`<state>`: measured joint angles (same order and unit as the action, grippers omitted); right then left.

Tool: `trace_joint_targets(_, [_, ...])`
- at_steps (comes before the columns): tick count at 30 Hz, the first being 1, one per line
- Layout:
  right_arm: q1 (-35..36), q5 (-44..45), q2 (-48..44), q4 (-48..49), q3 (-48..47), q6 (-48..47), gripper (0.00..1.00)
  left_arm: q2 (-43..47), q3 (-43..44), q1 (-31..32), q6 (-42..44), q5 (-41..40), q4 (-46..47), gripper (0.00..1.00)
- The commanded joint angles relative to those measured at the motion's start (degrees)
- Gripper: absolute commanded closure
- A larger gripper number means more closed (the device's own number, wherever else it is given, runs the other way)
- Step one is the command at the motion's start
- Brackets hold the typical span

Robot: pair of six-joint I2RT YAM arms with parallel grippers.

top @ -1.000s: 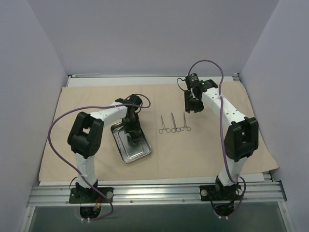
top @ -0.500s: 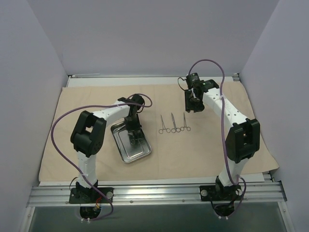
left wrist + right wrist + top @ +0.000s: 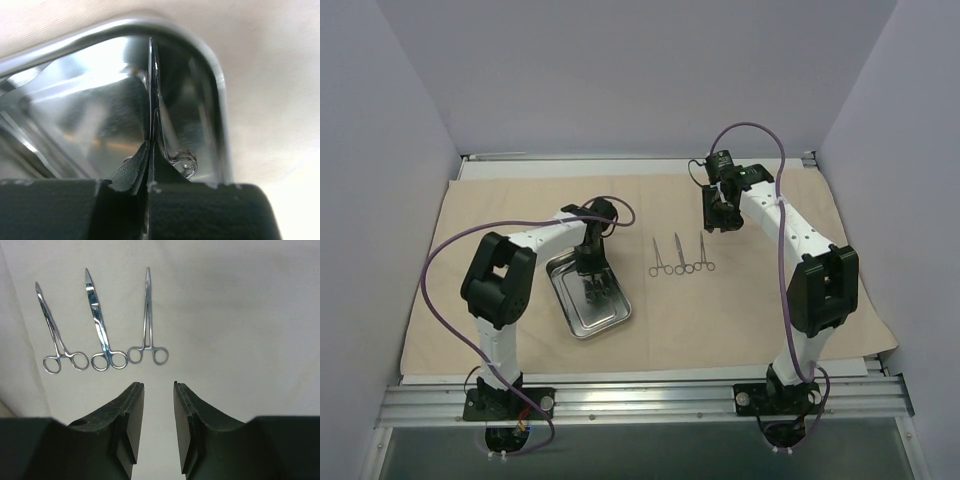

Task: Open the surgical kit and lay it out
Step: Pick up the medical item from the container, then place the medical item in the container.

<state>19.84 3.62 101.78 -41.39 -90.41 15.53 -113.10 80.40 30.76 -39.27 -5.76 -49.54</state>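
Note:
The beige cloth wrap point(image 3: 750, 310) lies spread flat over the table. On it, left of centre, sits the steel tray point(image 3: 566, 306). My left gripper point(image 3: 592, 275) reaches down into the tray and is shut on a thin silver forceps point(image 3: 154, 90); its ring handle point(image 3: 183, 163) shows beside the fingertips point(image 3: 131, 172). Two more forceps point(image 3: 660, 258) point(image 3: 679, 255) point(image 3: 703, 252) with a pair of scissors between them lie side by side on the cloth, tips pointing away from the arms. My right gripper point(image 3: 715, 220) hangs open above bare cloth just beyond them, holding nothing.
In the left wrist view the tray's rounded rim point(image 3: 215, 85) curves close round the held forceps. The cloth point(image 3: 240, 315) is bare to the right of the instrument row. Grey walls enclose the table on three sides; a metal rail point(image 3: 640, 400) runs along the near edge.
My left gripper's jaws have come together on the forceps in the tray. The right gripper has barely moved and stayed open.

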Motion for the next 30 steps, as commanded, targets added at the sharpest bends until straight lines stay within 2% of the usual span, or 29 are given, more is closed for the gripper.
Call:
trace_joint_targets(1, [-0.32,-0.19,-0.88,-0.98,-1.87,0.38,0.69,2.79,-2.00,0.00,2.79,-5.13,-3.37,0.98])
trace_joint_targets(14, [-0.32,-0.45,-0.61,-0.80,-1.88,-0.06,0.69,9.30,-2.62,0.09,3.41,-4.26,-3.72,0.98])
trace_joint_targets(15, [-0.32,-0.45,-0.61,-0.80,-1.70,-0.06,0.69,9.21,-2.44,0.09,3.41,-4.17,-3.90,0.90])
trace_joint_targets(17, [-0.32,-0.63,-0.61,-0.54,-1.17,-0.06,0.69,8.95,-1.92,0.09,3.32,-4.00,-3.99,0.82])
trace_joint_targets(18, [-0.32,-0.80,-0.70,-0.54,-1.00,-0.06,0.69,8.77,-1.83,0.09,3.23,-3.91,-4.07,0.74])
trace_joint_targets(25, [-0.32,-0.72,-0.79,-0.54,-0.91,-0.15,0.69,6.58,-0.07,-0.18,4.28,-4.35,-4.25,0.58])
trace_joint_targets(30, [-0.32,-1.15,-0.70,-0.27,-0.29,-0.15,0.69,3.68,2.74,-0.62,5.86,-5.66,-2.41,0.55])
